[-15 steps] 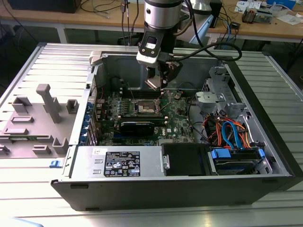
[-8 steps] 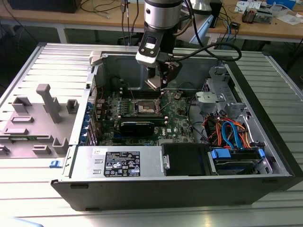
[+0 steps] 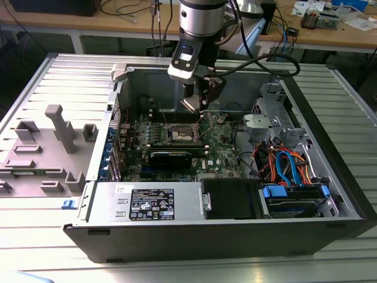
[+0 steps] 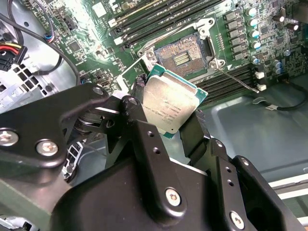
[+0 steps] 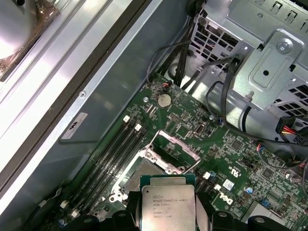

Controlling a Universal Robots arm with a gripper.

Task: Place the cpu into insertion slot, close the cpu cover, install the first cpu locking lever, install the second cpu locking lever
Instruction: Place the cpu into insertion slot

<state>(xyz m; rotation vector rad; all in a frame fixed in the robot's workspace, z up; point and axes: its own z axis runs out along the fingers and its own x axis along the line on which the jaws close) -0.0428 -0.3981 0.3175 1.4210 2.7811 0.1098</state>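
The exterior view takes in the room: wooden workbenches (image 3: 330, 35) w/ cables and clutter run along the top of the frame, and a ribbed metal table (image 3: 53, 247) carries everything. An open PC case (image 3: 235, 236) lies on its side mid-frame. A grey plastic fixture (image 3: 59, 127) sits on the table at the exterior view's left, just beside the case. Inside the case are a labelled PSU (image 3: 147, 201) at lower centre, blue and orange cables (image 3: 288, 165) at the exterior view's right, and a green mobo (image 3: 221, 147) in the middle. The arm (image 3: 202, 17) hangs from top centre, and the gripper (image 3: 197, 107) is above the board, apart from it. The insertion slot (image 3: 179, 137) sits just below the gripper in that frame, its dark centre bare.

The first wrist view adds the cpu cover (image 5: 174, 155), tilted up off the socket, w/ RAM slots (image 5: 113, 154) beside it and a coin cell (image 5: 164, 100) beyond.

The second wrist view gives the grip close up. The jaws are clenched on the cpu (image 4: 171, 103), w/ fingers (image 4: 195, 132) on opposite edges. The chip is tilted, silver top toward the camera, in the air near the socket and not touching it. A thin wire locking lever (image 4: 236, 79) angles out from the slot's corner across the RAM slots.
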